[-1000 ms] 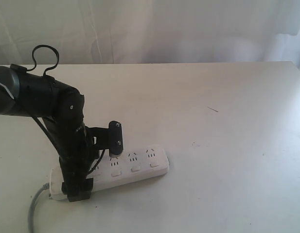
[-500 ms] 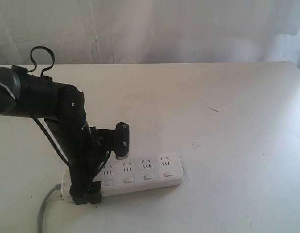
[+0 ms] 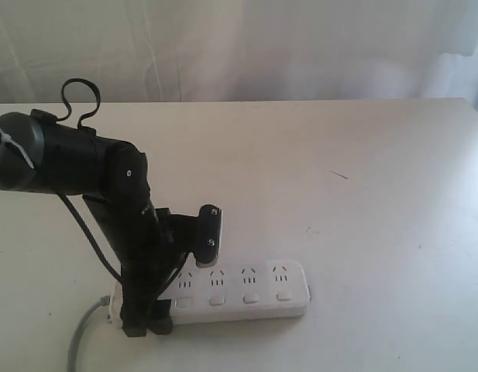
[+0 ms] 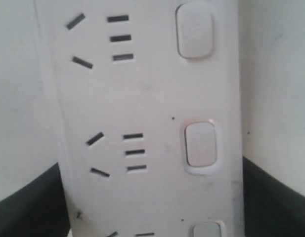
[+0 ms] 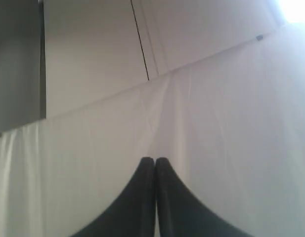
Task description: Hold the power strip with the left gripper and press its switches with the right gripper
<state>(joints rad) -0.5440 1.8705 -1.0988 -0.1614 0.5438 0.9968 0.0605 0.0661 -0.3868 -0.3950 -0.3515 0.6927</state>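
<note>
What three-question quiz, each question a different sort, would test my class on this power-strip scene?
1. True or false: the right gripper is pressing a switch on the power strip.
2. Multiple choice: where does the left gripper straddle the strip? A, near the end with the cord; B, at the middle; C, at the cordless end.
3. Fill in: the right gripper's jaws stand ___.
Key: 1 false, it faces a white curtain; 2 A; 3 shut.
</note>
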